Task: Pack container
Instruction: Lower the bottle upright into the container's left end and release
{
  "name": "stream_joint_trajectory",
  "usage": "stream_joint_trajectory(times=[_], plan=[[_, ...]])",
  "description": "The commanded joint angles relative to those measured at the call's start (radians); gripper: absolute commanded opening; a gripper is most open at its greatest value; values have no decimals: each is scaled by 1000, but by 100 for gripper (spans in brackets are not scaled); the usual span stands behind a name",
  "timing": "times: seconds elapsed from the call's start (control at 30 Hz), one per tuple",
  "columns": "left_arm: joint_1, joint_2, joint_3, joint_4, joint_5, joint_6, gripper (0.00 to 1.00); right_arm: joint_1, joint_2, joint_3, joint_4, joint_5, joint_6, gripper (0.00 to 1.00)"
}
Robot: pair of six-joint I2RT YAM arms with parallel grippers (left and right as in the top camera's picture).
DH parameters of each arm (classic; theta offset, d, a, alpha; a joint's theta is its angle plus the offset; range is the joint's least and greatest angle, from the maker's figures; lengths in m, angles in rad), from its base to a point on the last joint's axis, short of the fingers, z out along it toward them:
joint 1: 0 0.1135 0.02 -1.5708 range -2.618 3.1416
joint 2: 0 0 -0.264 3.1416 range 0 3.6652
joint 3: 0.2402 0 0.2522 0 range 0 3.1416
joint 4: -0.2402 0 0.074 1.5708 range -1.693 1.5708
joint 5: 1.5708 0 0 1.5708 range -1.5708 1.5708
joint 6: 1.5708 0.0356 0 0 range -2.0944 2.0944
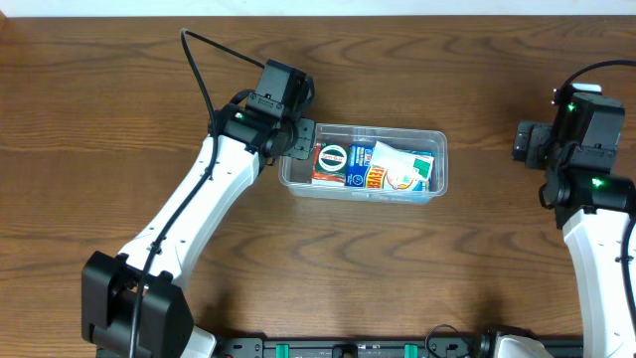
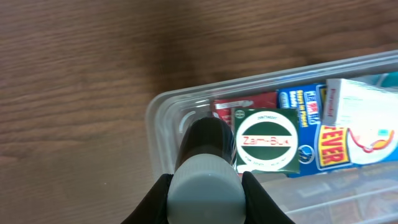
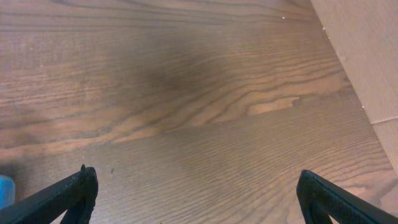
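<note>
The clear plastic container [image 1: 439, 149] sits at the table's middle, holding a green Zam-Buk box [image 1: 331, 159], a red box, a blue box [image 1: 366, 166] and a white packet [image 1: 402, 167]. My left gripper [image 1: 296, 141] is at the container's left end, shut on a dark bottle with a grey cap [image 2: 205, 186], held over the container's left end [image 2: 163, 124] beside the Zam-Buk box [image 2: 268, 140]. My right gripper [image 1: 527, 141] is open and empty, over bare wood to the right of the container; its fingers [image 3: 196, 196] are spread wide.
A cardboard surface [image 3: 367, 56] shows at the right edge of the right wrist view. A blue object peeks in at that view's lower left edge [image 3: 5, 190].
</note>
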Motion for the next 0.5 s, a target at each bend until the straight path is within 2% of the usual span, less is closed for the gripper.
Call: stream_joint_trajectory(times=[0.0, 0.47], plan=[[-1, -11, 9, 3, -57, -28, 6, -6, -6, 3, -1, 11, 13, 99], [-2, 94, 3, 6, -56, -40, 6, -6, -6, 3, -1, 11, 13, 99]])
